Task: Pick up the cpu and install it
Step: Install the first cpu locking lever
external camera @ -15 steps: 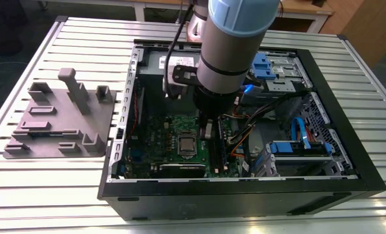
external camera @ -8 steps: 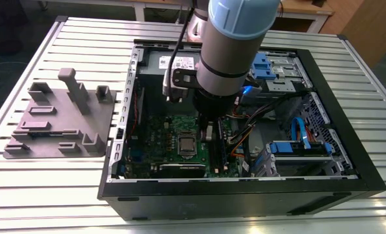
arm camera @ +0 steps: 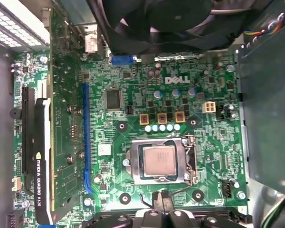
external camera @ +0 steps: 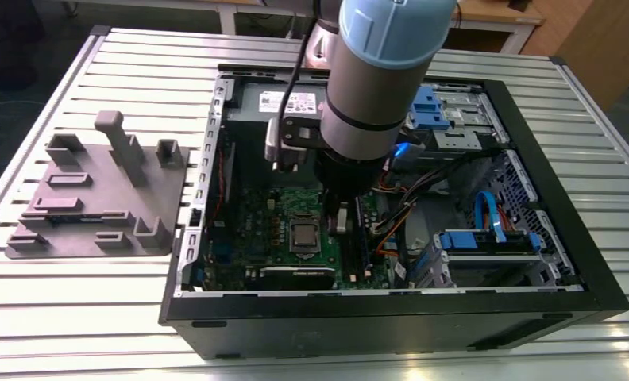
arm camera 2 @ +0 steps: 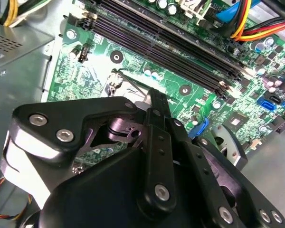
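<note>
A grey moulded parts tray [external camera: 92, 198] with upright pegs and slots lies on a ribbed metal table [external camera: 71, 317], at the exterior view's left. Just beside it, toward the right, an open black computer case [external camera: 399, 317] lies on its side, its green circuit board [external camera: 267, 214] facing up, glossy and studded with small parts. The cpu [external camera: 305, 236], a flat square chip with a dull silvery-grey metal top, sits in the rectangular silver socket frame [arm camera: 133, 166] near the middle of the board; the first wrist view shows it squarely [arm camera: 158, 161], with the frame around it. The robot arm [external camera: 383, 71], a thick grey cylinder with a pale blue cap, reaches straight down into the case and hides much of the board behind it. Its black gripper [arm camera: 162, 202] hangs just beside the socket, apart from the chip; in the second wrist view its bolted linkages [arm camera 2: 156, 156] block most of the socket. The fingertips seem to lie close together with nothing between them. Blue and orange cables [external camera: 484, 206] crowd the case's right half.
</note>
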`<act>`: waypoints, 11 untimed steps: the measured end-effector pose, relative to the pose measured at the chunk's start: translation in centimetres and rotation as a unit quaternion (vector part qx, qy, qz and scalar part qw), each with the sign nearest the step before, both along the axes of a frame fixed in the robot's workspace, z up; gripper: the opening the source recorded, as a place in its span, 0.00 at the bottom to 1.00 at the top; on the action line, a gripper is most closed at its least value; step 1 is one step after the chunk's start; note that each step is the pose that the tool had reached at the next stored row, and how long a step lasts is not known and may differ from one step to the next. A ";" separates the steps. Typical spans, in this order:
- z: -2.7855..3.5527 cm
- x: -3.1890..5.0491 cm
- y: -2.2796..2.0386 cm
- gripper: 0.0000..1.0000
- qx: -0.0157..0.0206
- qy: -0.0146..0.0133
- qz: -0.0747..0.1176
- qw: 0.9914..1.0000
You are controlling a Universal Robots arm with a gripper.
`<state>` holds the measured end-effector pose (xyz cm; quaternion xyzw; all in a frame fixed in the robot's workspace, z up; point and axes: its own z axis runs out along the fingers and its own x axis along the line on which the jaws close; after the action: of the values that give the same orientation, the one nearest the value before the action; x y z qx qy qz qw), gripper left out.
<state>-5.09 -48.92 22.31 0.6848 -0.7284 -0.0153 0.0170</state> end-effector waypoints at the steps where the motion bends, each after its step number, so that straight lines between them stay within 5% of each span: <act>1: -0.11 -0.01 -0.03 0.11 0.000 0.000 0.001 1.000; 11: -0.75 -0.01 -0.48 0.11 -0.002 0.000 0.020 1.000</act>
<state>-5.09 -49.40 21.56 0.6989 -0.7149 -0.0133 0.0189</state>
